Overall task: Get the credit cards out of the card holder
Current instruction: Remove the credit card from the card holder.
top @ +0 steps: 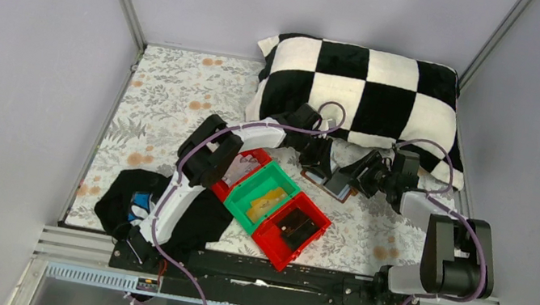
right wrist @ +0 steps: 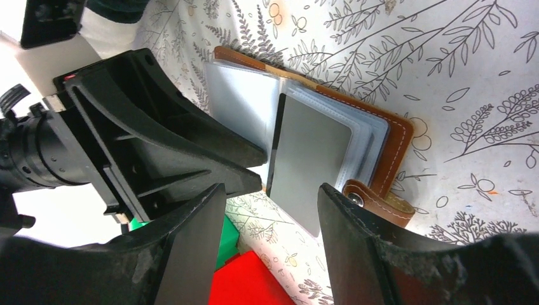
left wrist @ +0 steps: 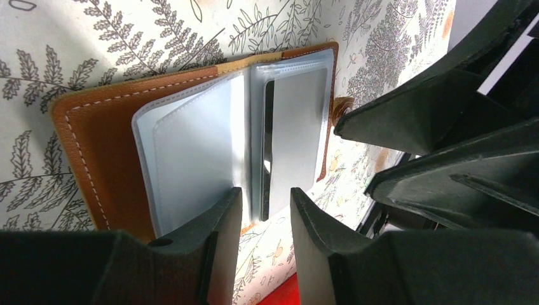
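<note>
Spread left claw (left wrist: 266, 244) over open reddish-brown leather card holder (left wrist: 89, 127) | my right claw (right wrist: 270, 244), spread, straddles protruding flat grey card (right wrist: 311, 165) | next: pinch, slide out

- The card holder (left wrist: 89, 146) lies open across the middle of the frame, with brown leather under clear sleeves.
- A grey credit card (left wrist: 297, 133) sits in the right-hand sleeve.
- The left gripper (left wrist: 267, 200) stands parted at the bottom edge, straddling the sleeves' fold.
- The right gripper (left wrist: 354, 154), fingers spread, fills the right side.
- A fern-print tablecloth (left wrist: 127, 38) lies beneath.
</note>
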{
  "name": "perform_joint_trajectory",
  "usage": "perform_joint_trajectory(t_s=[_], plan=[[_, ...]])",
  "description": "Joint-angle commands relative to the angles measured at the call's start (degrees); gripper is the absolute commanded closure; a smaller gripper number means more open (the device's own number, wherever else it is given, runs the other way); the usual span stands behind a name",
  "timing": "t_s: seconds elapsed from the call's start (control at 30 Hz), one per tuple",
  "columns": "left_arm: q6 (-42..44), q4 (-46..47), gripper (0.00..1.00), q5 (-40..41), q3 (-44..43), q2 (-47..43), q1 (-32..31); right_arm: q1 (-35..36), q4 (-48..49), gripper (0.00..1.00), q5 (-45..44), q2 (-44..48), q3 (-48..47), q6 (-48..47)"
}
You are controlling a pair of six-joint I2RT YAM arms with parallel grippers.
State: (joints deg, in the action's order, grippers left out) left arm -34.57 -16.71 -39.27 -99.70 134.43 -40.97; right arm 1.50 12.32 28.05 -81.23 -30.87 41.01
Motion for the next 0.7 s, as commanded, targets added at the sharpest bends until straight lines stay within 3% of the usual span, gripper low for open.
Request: perform_joint_trajectory(t_s=[0.0, 0.67], plan=[[0.3, 1.6, 0.62, -0.6, 0.6, 0.0, 0.4, 0.3, 2.2, 0.37, 0.9, -1.8, 0.0, 0.6], [0.1, 1.8, 0.64, -1.3, 0.6, 0.7, 0.6, 0.3, 8.0, 0.38, 2.8, -8.0, 1.6, 2.7]])
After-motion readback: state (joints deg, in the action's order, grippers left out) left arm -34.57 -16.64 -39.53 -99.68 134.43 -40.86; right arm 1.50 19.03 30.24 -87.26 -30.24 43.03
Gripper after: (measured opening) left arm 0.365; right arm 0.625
